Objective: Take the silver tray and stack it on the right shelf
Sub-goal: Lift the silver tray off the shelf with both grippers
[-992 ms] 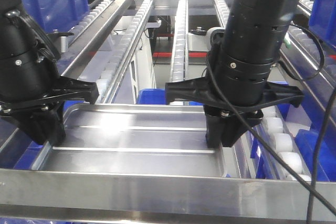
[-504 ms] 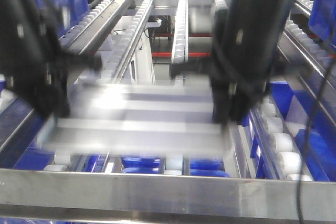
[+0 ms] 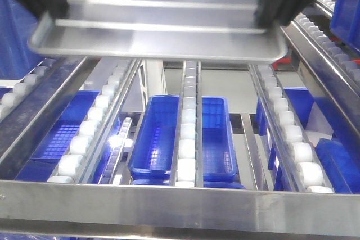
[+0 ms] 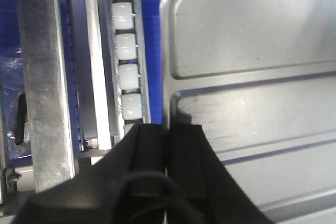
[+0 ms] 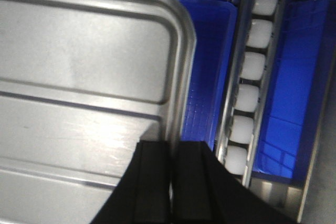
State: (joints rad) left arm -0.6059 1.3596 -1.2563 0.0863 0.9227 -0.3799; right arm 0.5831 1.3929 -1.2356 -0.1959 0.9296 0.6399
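Observation:
The silver tray (image 3: 157, 37) hangs level in the air, high above the right shelf, whose white roller lanes (image 3: 187, 139) and broad steel front bar (image 3: 180, 203) lie below it. My left gripper (image 3: 48, 7) is shut on the tray's left rim and my right gripper (image 3: 273, 9) is shut on its right rim. In the left wrist view the black fingers (image 4: 169, 127) pinch the rim beside the ribbed base (image 4: 252, 77). The right wrist view shows the same pinch (image 5: 172, 144) on the opposite rim, near a rounded corner of the tray (image 5: 79, 77).
Blue bins (image 3: 163, 139) sit under the roller lanes. A blue crate (image 3: 346, 9) stands at the far right and another (image 3: 17, 32) at the left. A higher sloping roller rail (image 3: 323, 43) runs along the right side, close to the tray's right end.
The tray, which lay low on the shelf's rollers a second ago, has risen fast to the top of the view, held by both grippers.

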